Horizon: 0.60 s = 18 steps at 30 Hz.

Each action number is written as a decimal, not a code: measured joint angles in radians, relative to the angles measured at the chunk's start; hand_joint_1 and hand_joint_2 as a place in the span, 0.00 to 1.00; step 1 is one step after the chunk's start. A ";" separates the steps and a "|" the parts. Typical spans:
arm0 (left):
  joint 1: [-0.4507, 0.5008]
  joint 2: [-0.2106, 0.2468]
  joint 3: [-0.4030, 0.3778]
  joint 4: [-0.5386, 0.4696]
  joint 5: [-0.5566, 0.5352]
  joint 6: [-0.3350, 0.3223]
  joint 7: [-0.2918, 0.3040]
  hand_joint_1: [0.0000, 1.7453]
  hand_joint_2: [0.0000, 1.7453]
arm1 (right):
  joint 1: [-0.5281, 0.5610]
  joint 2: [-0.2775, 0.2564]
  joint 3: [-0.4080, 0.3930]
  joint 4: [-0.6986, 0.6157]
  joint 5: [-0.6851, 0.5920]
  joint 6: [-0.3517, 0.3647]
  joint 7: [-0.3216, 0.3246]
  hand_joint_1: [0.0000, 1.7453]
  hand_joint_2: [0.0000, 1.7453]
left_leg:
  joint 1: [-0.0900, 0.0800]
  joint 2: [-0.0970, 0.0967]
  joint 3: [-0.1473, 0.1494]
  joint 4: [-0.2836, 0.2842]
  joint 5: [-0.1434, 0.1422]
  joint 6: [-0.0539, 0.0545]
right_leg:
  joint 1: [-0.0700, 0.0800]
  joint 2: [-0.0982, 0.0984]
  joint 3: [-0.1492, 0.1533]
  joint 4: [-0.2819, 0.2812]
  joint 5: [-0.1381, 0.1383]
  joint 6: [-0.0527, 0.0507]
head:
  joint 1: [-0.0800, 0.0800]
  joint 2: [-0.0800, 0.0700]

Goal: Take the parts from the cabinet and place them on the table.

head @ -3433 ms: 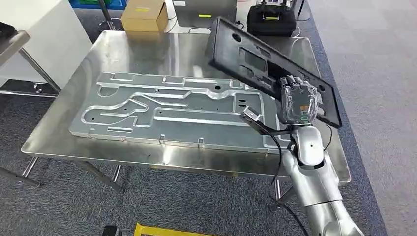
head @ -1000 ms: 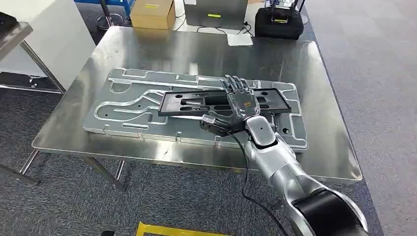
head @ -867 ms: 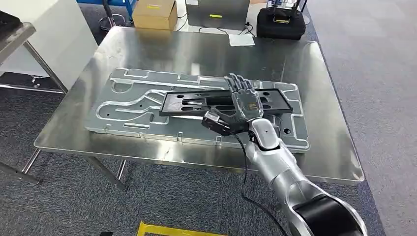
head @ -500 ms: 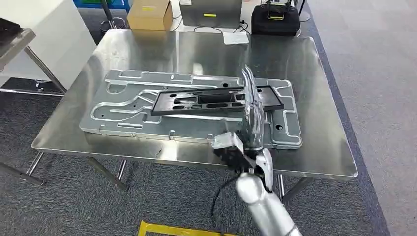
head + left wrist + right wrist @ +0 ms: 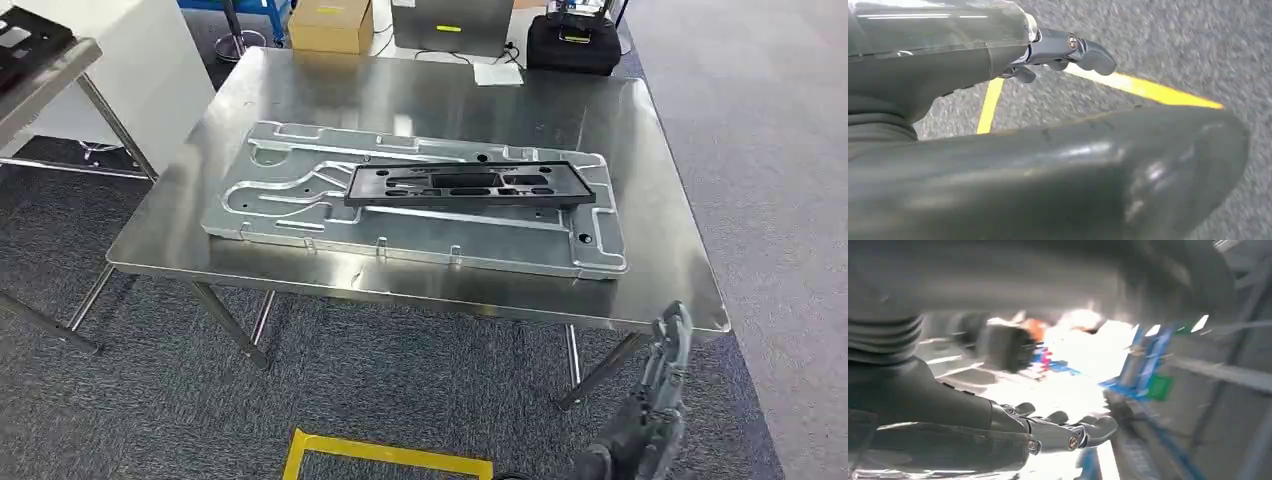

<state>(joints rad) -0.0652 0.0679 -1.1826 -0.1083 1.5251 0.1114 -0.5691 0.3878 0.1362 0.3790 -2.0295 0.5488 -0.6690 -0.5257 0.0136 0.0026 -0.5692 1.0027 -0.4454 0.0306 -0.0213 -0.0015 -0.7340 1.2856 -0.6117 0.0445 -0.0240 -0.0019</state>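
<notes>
A long black plastic part point(image 5: 470, 186) lies flat on a large silver stamped metal panel point(image 5: 290, 200) on the steel table point(image 5: 400, 90). My right hand point(image 5: 668, 350) hangs below the table's near right corner, away from the part, fingers stretched out and holding nothing. In the blurred right wrist view the right hand point(image 5: 998, 425) is likewise empty, its fingers point(image 5: 1083, 432) extended. My left hand point(image 5: 973, 55) hangs over grey carpet, with its fingers point(image 5: 1083, 50) apart and nothing in them.
A white cabinet point(image 5: 150, 70) and a shelf point(image 5: 40, 70) holding another black part point(image 5: 20, 40) stand at the left. Behind the table are a cardboard box point(image 5: 332, 25), a grey box point(image 5: 452, 20) and a black case point(image 5: 573, 45). Yellow floor tape point(image 5: 385, 458) lies in front.
My right hand let go of the black part, which now lies on the silver panel, and dropped below the table's edge. The view has also shifted somewhat.
</notes>
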 joint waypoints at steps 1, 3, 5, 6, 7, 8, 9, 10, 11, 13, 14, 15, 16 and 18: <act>0.001 0.000 0.010 0.000 0.000 -0.001 -0.001 0.00 0.00 | 0.020 0.006 -0.032 0.001 -0.037 0.028 -0.017 0.00 1.00 | -0.002 0.001 -0.017 0.002 0.012 0.000 | 0.000 0.000 0.004 0.041 -0.003 -0.001 | 0.001 0.000; 0.004 0.000 0.031 0.000 0.000 -0.003 0.003 0.00 0.00 | 0.054 0.042 -0.122 0.009 -0.099 0.120 -0.050 0.00 1.00 | -0.006 0.002 -0.051 0.006 0.036 -0.003 | 0.002 0.000 0.074 0.008 0.070 -0.008 | 0.000 0.000; 0.003 -0.002 0.042 0.000 0.000 -0.005 0.005 0.00 0.00 | 0.063 0.089 -0.232 0.034 -0.126 0.203 -0.082 0.00 1.00 | -0.009 0.001 -0.075 0.011 0.056 -0.007 | 0.011 0.000 0.211 -0.153 0.100 -0.025 | 0.000 0.000; 0.001 -0.005 0.047 0.000 0.000 -0.006 0.006 0.00 0.00 | 0.064 0.108 -0.279 0.042 -0.133 0.222 -0.095 0.00 1.00 | -0.013 0.000 -0.081 0.014 0.063 -0.012 | 0.017 -0.001 0.286 -0.248 0.064 -0.034 | 0.000 0.000; 0.002 -0.006 0.052 0.000 0.000 -0.007 0.006 0.00 0.00 | 0.064 0.123 -0.322 0.048 -0.136 0.231 -0.105 0.00 1.00 | -0.015 0.000 -0.085 0.016 0.072 -0.017 | 0.017 -0.003 0.316 -0.313 0.040 -0.038 | 0.000 0.000; 0.004 -0.006 0.054 0.000 0.000 -0.007 0.006 0.00 0.00 | 0.068 0.134 -0.353 0.057 -0.138 0.236 -0.107 0.00 1.00 | -0.013 0.002 -0.084 0.012 0.084 -0.023 | 0.021 -0.002 0.305 -0.308 0.047 -0.041 | 0.000 0.000; 0.004 -0.006 0.057 0.000 0.000 -0.008 0.006 0.00 0.00 | 0.073 0.146 -0.380 0.064 -0.139 0.239 -0.110 0.00 1.00 | -0.010 0.002 -0.084 0.006 0.096 -0.030 | 0.025 -0.002 0.300 -0.305 0.053 -0.048 | 0.005 0.000; 0.007 -0.006 0.058 0.000 0.000 -0.008 0.006 0.00 0.00 | 0.077 0.154 -0.395 0.069 -0.140 0.240 -0.111 0.00 1.00 | -0.013 0.002 -0.085 -0.001 0.108 -0.037 | 0.022 -0.003 0.293 -0.309 0.066 -0.056 | 0.006 0.000; 0.007 -0.005 0.059 0.000 0.000 -0.008 0.007 0.00 0.00 | 0.078 0.165 -0.412 0.076 -0.140 0.239 -0.109 0.00 0.00 | -0.008 0.001 -0.091 0.008 0.094 -0.042 | 0.013 -0.008 0.281 -0.314 0.084 -0.063 | 0.005 0.000; 0.009 -0.006 0.061 0.000 0.000 -0.009 0.008 0.00 0.00 | 0.081 0.180 -0.429 0.087 -0.171 0.270 -0.082 0.00 0.00 | -0.006 0.000 -0.123 0.097 -0.043 -0.053 | 0.014 -0.009 0.250 -0.314 0.110 -0.078 | 0.000 0.000; 0.009 -0.007 0.063 0.000 0.000 -0.009 0.009 0.00 0.00 | 0.080 0.185 -0.444 0.102 -0.197 0.301 -0.069 0.00 0.00 | -0.003 0.000 -0.137 0.167 -0.103 -0.059 | 0.015 -0.010 0.234 -0.313 0.123 -0.078 | 0.001 0.000; 0.008 -0.007 0.066 0.000 0.000 -0.010 0.010 0.00 0.00 | 0.077 0.187 -0.466 0.127 -0.209 0.330 -0.063 0.00 0.00 | -0.002 0.000 -0.148 0.242 -0.143 -0.064 | 0.016 -0.010 0.216 -0.312 0.137 -0.078 | 0.000 0.000; 0.008 -0.007 0.069 0.000 0.000 -0.011 0.010 0.00 0.00 | 0.067 0.189 -0.507 0.180 -0.195 0.346 -0.061 0.00 0.00 | -0.001 0.000 -0.146 0.300 -0.142 -0.068 | 0.016 -0.012 0.196 -0.309 0.151 -0.075 | 0.001 0.000; 0.008 -0.007 0.074 0.000 0.000 -0.011 0.013 0.00 0.00 | 0.028 0.192 -0.594 0.304 -0.163 0.430 -0.067 0.00 0.00 | 0.000 0.000 -0.101 0.301 -0.064 -0.070 | 0.015 -0.013 0.160 -0.300 0.173 -0.070 | 0.001 0.000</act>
<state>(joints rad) -0.0572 0.0610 -1.1082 -0.1080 1.5251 0.0999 -0.5562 0.4162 0.3281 -0.2148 -1.7259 0.3854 -0.2386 -0.5924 0.0139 0.0030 -0.6705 1.3035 -0.5098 -0.0392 -0.0062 -0.0148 -0.5735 0.9859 -0.4385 -0.0253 -0.0233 -0.0019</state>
